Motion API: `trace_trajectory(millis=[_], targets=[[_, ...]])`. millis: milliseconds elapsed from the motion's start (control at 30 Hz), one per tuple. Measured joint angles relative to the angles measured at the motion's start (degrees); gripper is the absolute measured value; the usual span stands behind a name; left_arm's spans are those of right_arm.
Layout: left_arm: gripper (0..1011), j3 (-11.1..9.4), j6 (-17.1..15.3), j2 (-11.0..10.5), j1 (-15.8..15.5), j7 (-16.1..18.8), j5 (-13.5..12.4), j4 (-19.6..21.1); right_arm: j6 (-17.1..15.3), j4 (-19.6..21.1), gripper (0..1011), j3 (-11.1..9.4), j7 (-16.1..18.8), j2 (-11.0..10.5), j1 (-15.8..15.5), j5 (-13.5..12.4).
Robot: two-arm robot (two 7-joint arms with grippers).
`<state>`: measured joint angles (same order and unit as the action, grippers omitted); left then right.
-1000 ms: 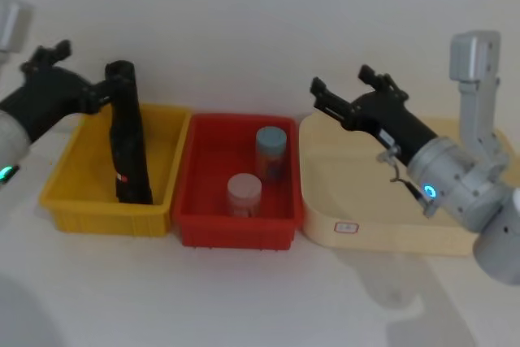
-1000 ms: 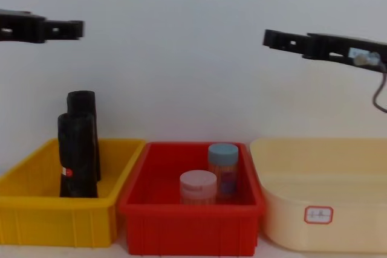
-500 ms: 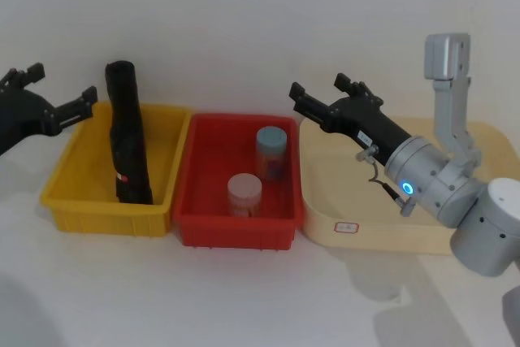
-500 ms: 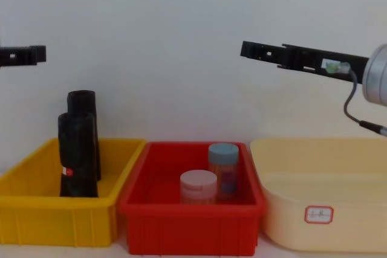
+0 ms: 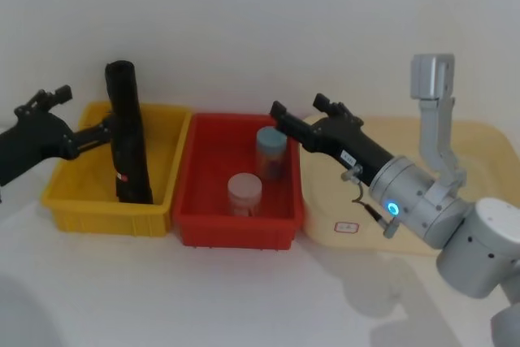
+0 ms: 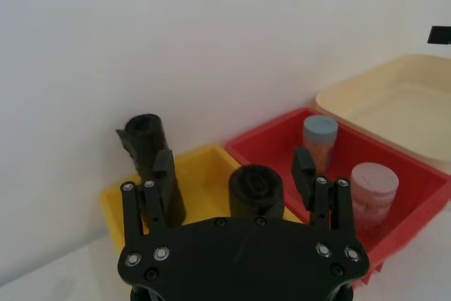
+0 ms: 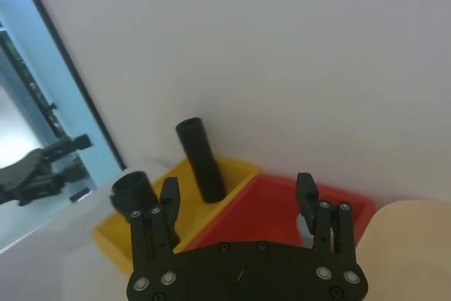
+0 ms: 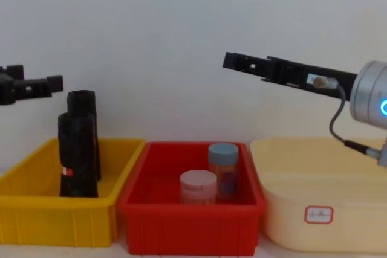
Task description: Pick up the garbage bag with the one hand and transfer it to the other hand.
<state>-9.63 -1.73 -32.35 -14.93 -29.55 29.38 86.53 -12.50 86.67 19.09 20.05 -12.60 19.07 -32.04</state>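
A cream tray [image 5: 325, 235] sat at the right and a yellow bin [image 5: 106, 219] at the left. The right tool [image 5: 297, 106] hung spread wide above the red bin [image 5: 236, 229]; the left tool [image 5: 85, 111] (also released) hovered left of the garbage bag [image 8: 74, 149], upright in the yellow bin.

Couldn't see the foot of the garbage bag [image 8: 77, 158] behind the yellow bin's [image 8: 54, 219] front wall in the chest view. Caught just the top of the plain black roll [image 8: 83, 102] above it. Couldn't read the red label [image 8: 67, 172], nor the tag [image 8: 318, 214] on the cream tub [image 8: 351, 237]. Saw the pink-capped jar [image 8: 198, 187] and blue-capped jar [image 8: 224, 164] only down to the red bin's [image 8: 187, 228] wall. From the left wrist, couldn't tell bag from plain roll, lower lengths masked by the left claw's [image 6: 234, 156] body.
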Motion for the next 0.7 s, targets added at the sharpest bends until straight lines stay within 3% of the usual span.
trace_trajectory(millis=[300,700], targets=[[1002,-2.5,2.3,1.0,-2.0,-1.7,-1.0,-4.6,-0.5,0.5,1002,1.3,0.4,0.0,-1.3,-0.8],[1001,-5.0,3.3,3.1,-4.5,-0.3,-3.5,-9.1,-1.6,0.2,1001,3.1,1.3,-0.5,-1.5,-1.5]])
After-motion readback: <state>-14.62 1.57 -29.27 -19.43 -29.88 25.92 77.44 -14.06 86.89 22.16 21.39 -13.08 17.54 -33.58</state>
